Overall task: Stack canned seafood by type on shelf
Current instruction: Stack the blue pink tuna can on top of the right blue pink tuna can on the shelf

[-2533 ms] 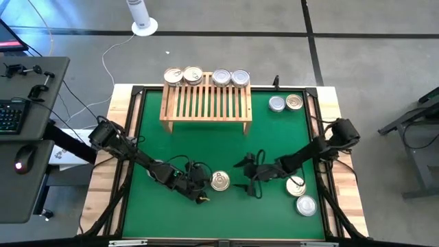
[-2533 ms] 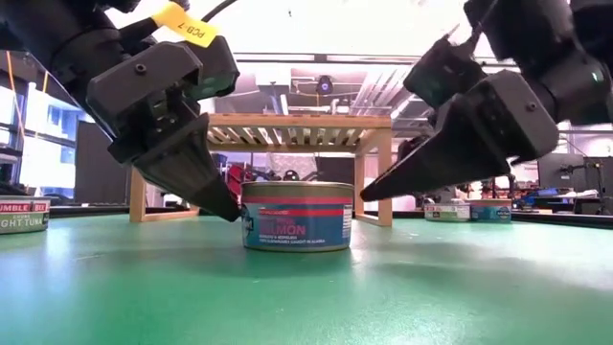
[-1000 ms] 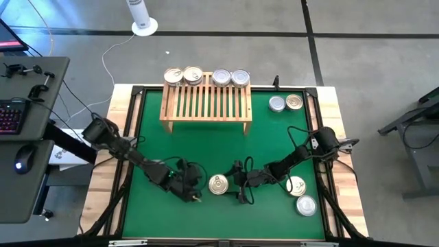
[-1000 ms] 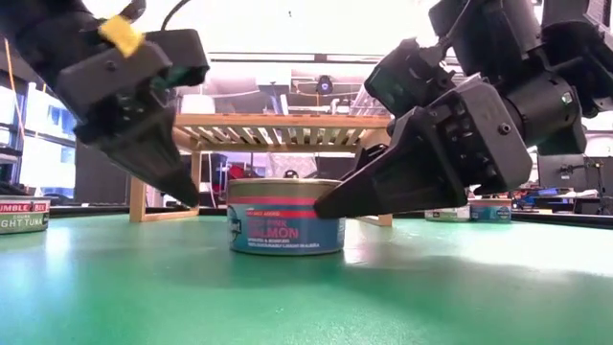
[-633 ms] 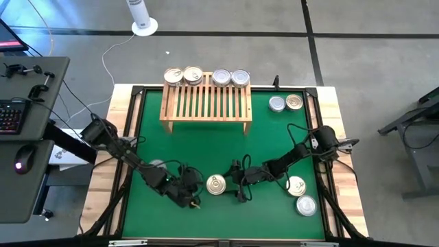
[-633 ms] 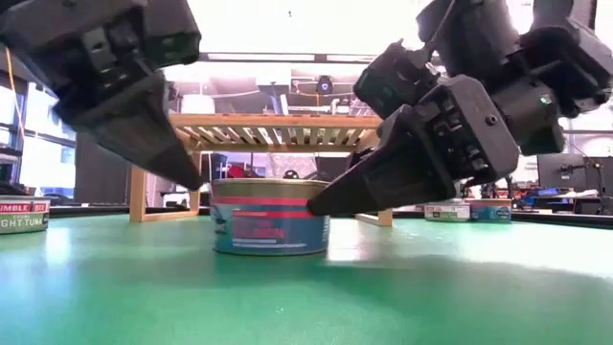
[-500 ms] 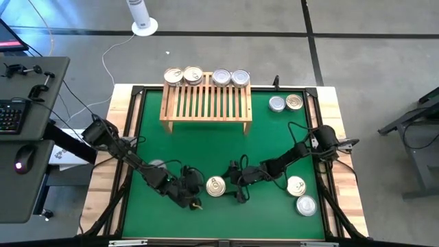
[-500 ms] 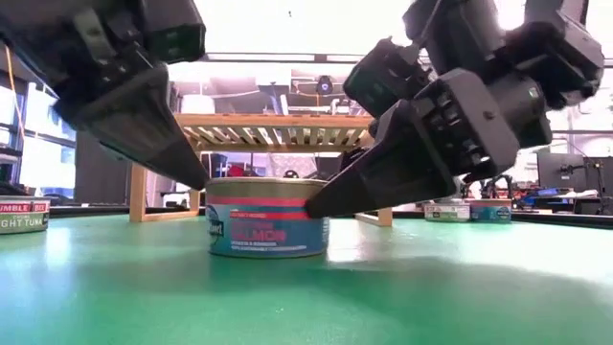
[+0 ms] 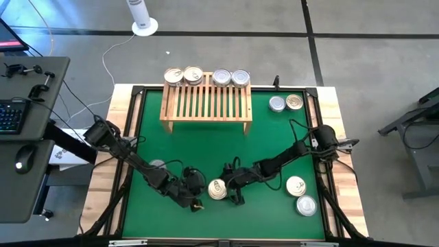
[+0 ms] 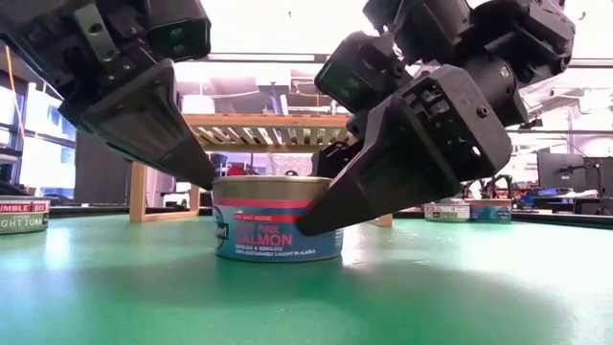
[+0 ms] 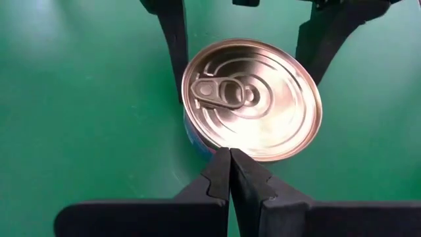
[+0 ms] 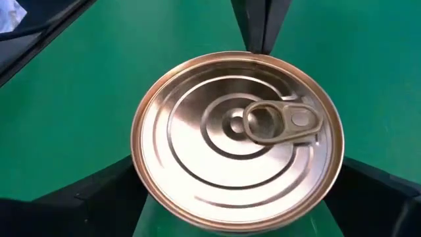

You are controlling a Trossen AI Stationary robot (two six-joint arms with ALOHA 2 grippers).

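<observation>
salmon tin (image 9: 217,189) lower centre of high view, on green mat (image 9: 199,147) | right end effector (image 9: 231,190) spread wide, fingers flanking tin, not yet clamped | left end effector (image 9: 196,200) shut, tip at tin's side | we judge it rigid, smooth, slippery; grip the side wall | shelf (image 9: 206,103) upper centre

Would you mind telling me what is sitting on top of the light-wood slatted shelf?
Four round tins stand along the far edge of the light-wood slatted shelf: two gold-lidded tins and two silver-lidded tins. Anything beneath them is hidden.
</observation>
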